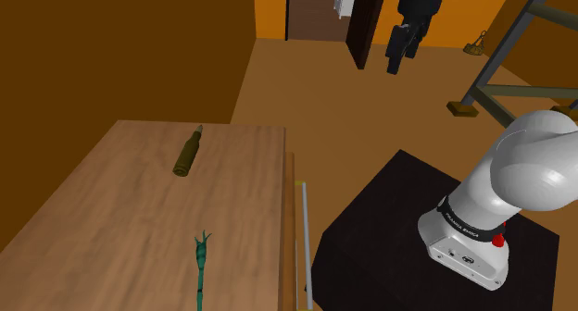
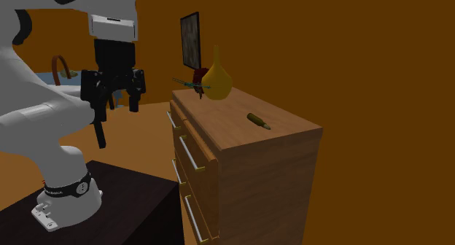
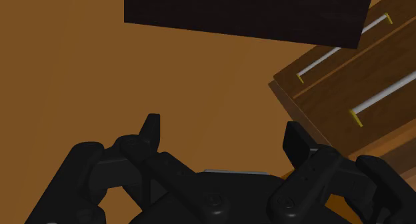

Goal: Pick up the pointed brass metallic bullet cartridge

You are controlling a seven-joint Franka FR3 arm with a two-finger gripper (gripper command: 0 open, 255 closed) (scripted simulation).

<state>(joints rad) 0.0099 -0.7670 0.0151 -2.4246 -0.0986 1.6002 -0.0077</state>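
The bullet cartridge [image 1: 188,153] is a brass-coloured, pointed round lying on its side on the wooden dresser top [image 1: 111,217]. In the second exterior view the cartridge [image 2: 258,120] rests near the dresser's corner. My black gripper [image 2: 117,109] hangs in the air well off the dresser, over the floor beside the stand, open with nothing between its fingers. From the shoulder camera the gripper [image 1: 401,59] is high up, far from the cartridge. Seen from the wrist, the gripper [image 3: 222,135] points down at the brown floor, its fingers spread wide.
A slender green object [image 1: 200,267] lies on the dresser top well away from the cartridge. A yellow vase [image 2: 216,79] stands at the far end. The dresser front has drawers with metal handles [image 3: 380,96]. The black stand [image 1: 408,235] sits beside the dresser.
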